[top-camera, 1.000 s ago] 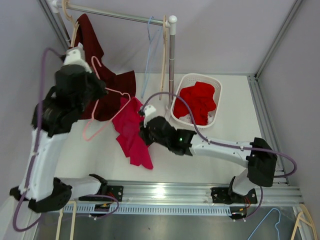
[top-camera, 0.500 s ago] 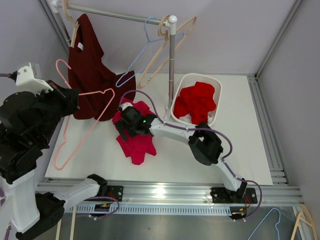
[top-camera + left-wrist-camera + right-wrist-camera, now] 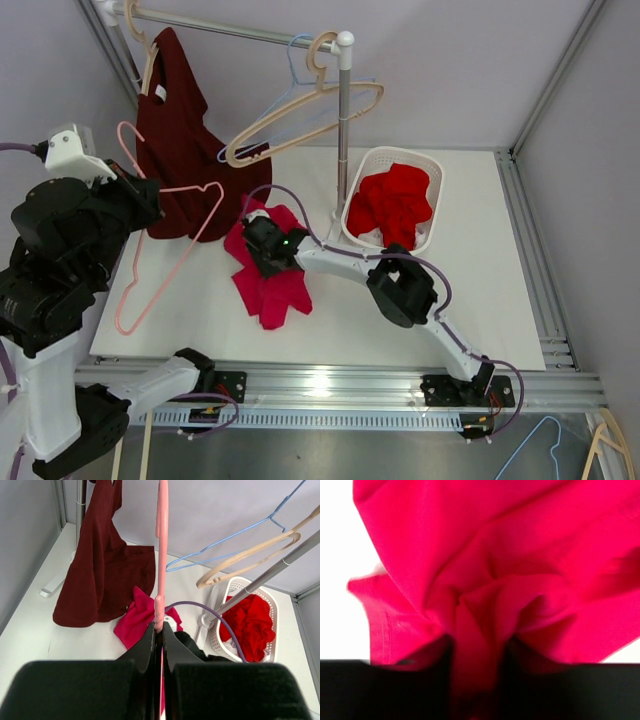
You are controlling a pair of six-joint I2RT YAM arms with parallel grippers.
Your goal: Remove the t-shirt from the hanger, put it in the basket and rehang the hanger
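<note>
The pink hanger (image 3: 202, 218) is bare and held up at the left by my left gripper (image 3: 142, 205), which is shut on its wire. In the left wrist view the hanger (image 3: 161, 555) stands straight up out of my shut left gripper (image 3: 159, 628). The bright pink t-shirt (image 3: 270, 295) lies crumpled on the white table, off the hanger. My right gripper (image 3: 263, 246) is low on the shirt's upper part. In the right wrist view a fold of the pink fabric (image 3: 485, 580) is pinched in my right gripper (image 3: 476, 655).
A dark red shirt (image 3: 180, 140) hangs on a wooden hanger from the rail (image 3: 240, 32) at the back left. A beige hanger (image 3: 300, 112) and a blue hanger (image 3: 296, 88) hang tilted near the rail's post. A white basket (image 3: 432, 175) of red clothes stands at the back right.
My left arm has pulled the pink hanger up and left, clear of the t-shirt. My right gripper moved down with the shirt onto the table. The beige and blue hangers swung.
</note>
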